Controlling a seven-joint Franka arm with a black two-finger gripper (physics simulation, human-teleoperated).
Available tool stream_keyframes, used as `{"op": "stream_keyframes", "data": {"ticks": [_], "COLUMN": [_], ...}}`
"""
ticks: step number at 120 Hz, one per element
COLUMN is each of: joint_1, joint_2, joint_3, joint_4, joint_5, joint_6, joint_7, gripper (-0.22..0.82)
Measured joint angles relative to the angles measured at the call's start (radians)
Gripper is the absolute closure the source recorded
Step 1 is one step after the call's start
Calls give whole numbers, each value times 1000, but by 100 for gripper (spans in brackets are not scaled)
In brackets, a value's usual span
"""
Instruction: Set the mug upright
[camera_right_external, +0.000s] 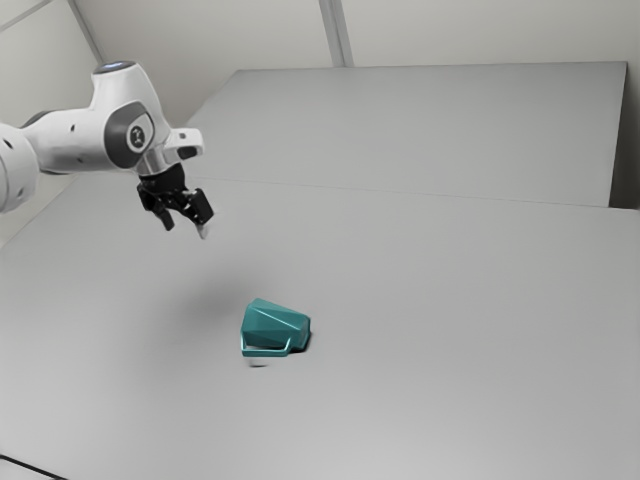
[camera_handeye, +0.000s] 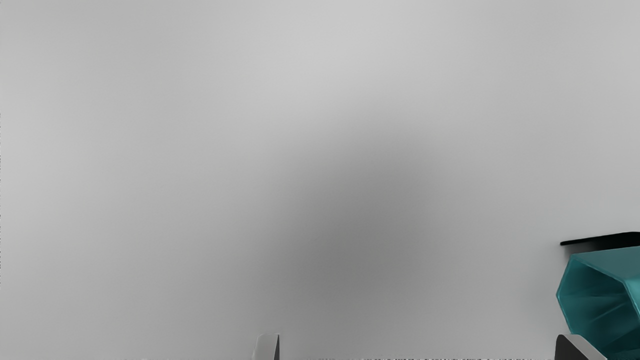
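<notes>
A teal faceted mug (camera_right_external: 275, 325) lies on its side on the grey table, its handle toward the camera in the exterior view. Above the table and toward the exterior view's left of the mug, my gripper (camera_right_external: 188, 228) hangs apart from it. In the wrist view the mug (camera_handeye: 600, 300) shows its open mouth, partly cut off by the picture's edge and partly behind one fingertip. Nothing is between the widely spaced fingers of the open gripper (camera_handeye: 417, 347).
The grey table (camera_right_external: 420, 270) extends around the mug, with a soft arm shadow on it. A grey panel (camera_right_external: 430, 130) stands beyond the table in the exterior view. A thin dark line crosses the lower left corner there.
</notes>
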Motion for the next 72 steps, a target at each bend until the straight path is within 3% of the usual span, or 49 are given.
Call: {"op": "stream_keyframes", "data": {"ticks": [23,47,72], "joint_1": [23,20,24], "joint_2": [-75,-96,-97], "joint_3": [34,62,81], "joint_4": [-91,-250,-325], "joint_5": [-116,-356,-533], "joint_6": [10,17,8], "joint_7": [12,39,100], "gripper": [0,0,0]}}
